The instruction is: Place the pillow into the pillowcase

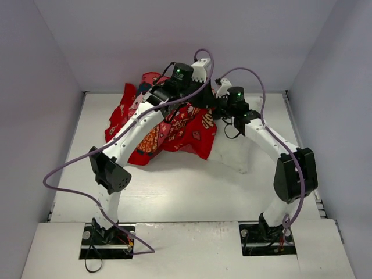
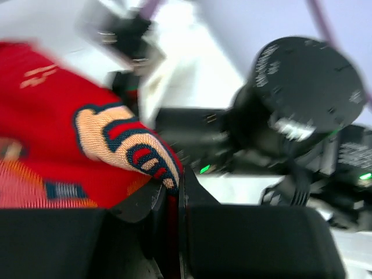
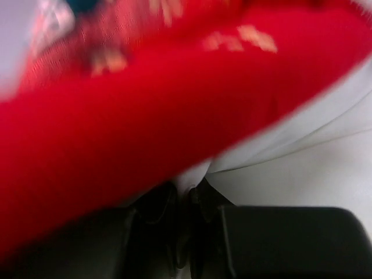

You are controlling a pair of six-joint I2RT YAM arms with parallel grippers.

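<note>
The red printed pillowcase [image 1: 174,131] lies bunched at the back middle of the table. The white pillow [image 1: 232,154] sticks out from under its right side. In the left wrist view my left gripper [image 2: 177,181] is shut on a fold of the pillowcase [image 2: 52,116], with red cloth pinched between the jaws. In the right wrist view my right gripper [image 3: 189,187] is shut on a pinch of the pillow [image 3: 314,125], right under the hanging pillowcase [image 3: 145,99]. Both wrists meet over the back of the cloth in the top view, where the fingertips are hidden.
Grey walls close in the white table [image 1: 192,192] on the left, back and right. The right arm's wrist motor [image 2: 302,87] hangs close beside my left gripper. A purple cable [image 1: 58,180] loops off the left arm over the table's left side.
</note>
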